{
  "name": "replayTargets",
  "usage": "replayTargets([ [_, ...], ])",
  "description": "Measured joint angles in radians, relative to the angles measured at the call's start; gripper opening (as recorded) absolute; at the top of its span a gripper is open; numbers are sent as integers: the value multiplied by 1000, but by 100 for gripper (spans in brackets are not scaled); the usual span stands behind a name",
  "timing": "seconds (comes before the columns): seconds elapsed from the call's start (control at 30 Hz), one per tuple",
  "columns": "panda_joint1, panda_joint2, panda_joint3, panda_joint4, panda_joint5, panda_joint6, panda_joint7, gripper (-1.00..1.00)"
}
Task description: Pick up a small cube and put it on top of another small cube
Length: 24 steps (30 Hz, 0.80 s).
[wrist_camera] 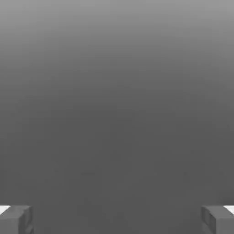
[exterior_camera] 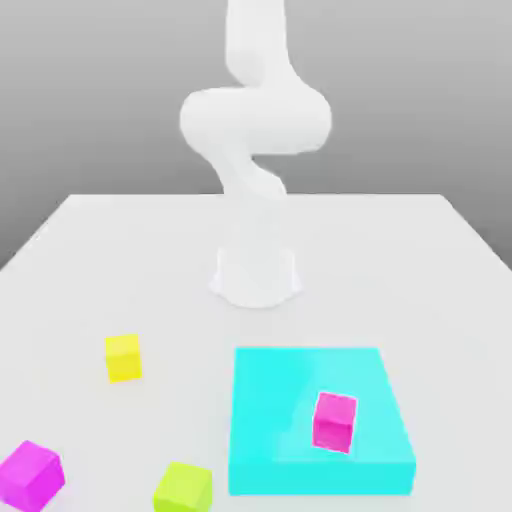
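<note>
Currently gripper (wrist_camera: 117,221) fingers spread wide, holding nothing; small yellow cube (exterior_camera: 123,357) resting on table (exterior_camera: 120,250), untouched

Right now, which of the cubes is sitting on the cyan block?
The magenta cube at the exterior view's right; the other magenta cube, yellow cube and lime cube rest on the table.

Seemingly a bare simulated test bench: white table (exterior_camera: 100,260), plain grey backdrop, bright blocks (exterior_camera: 334,420).

Raised exterior view facing arm (exterior_camera: 255,130); hand view past fingers (wrist_camera: 16,219).
</note>
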State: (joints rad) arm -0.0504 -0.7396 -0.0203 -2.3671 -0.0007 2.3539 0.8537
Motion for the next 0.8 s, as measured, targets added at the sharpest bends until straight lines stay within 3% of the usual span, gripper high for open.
replayTargets([
  [0.57,-451,572,-129,-558,-44,481,514,0],
  [0.67,-473,734,-141,-581,34,600,500,0],
  [0.8,-551,863,-45,-564,151,704,422,0],
])
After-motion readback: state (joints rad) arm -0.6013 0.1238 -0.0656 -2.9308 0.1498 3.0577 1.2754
